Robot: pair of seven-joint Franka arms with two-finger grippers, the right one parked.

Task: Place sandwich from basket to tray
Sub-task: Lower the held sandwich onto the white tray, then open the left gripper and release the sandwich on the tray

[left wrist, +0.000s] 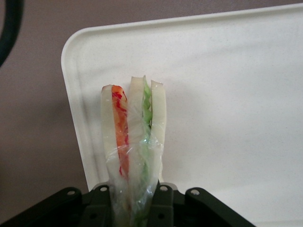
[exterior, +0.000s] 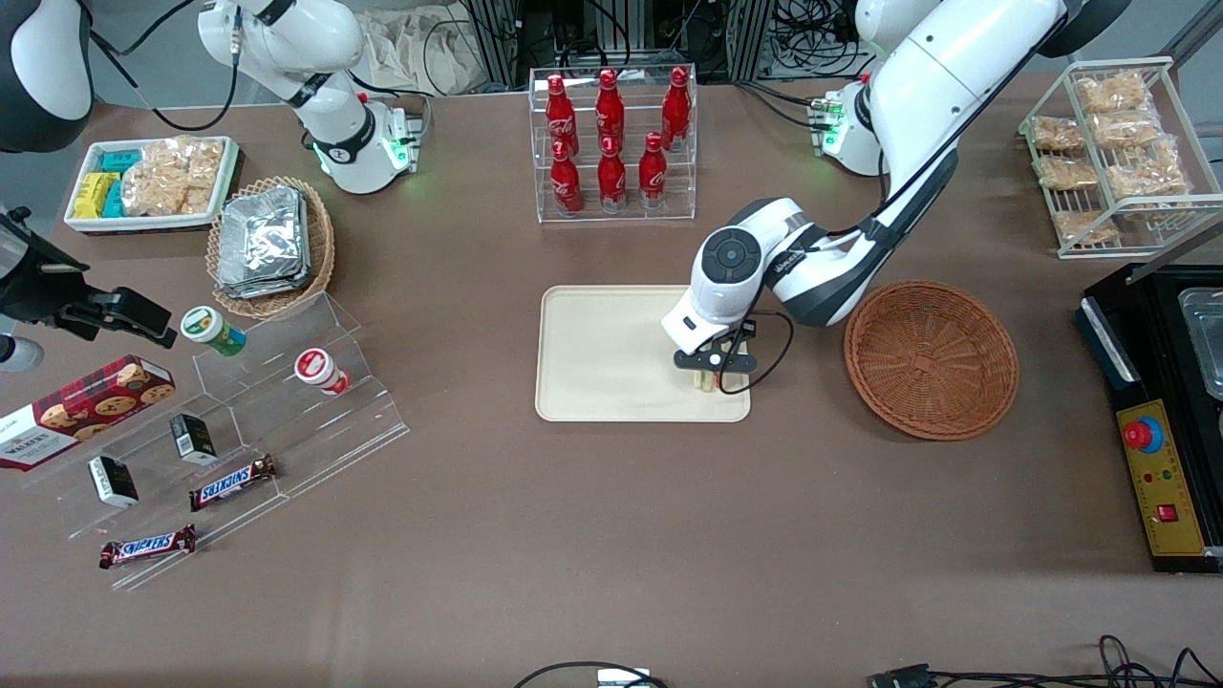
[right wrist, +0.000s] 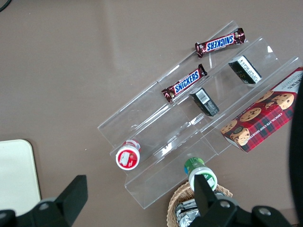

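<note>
One sandwich pinched betw. hand fingers, over tray corner nearest basket

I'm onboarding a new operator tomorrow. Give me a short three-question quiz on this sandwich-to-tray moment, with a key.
1. True or false: the basket holds the sandwich.
2. What is the end effector shut on?
A. Snickers bar
B. sandwich
C. cola bottle
3. Fill in: the end effector is over the ___.

Key:
1. False; the basket holds nothing.
2. B
3. Tray, at its corner nearest the basket and the front camera.
</note>
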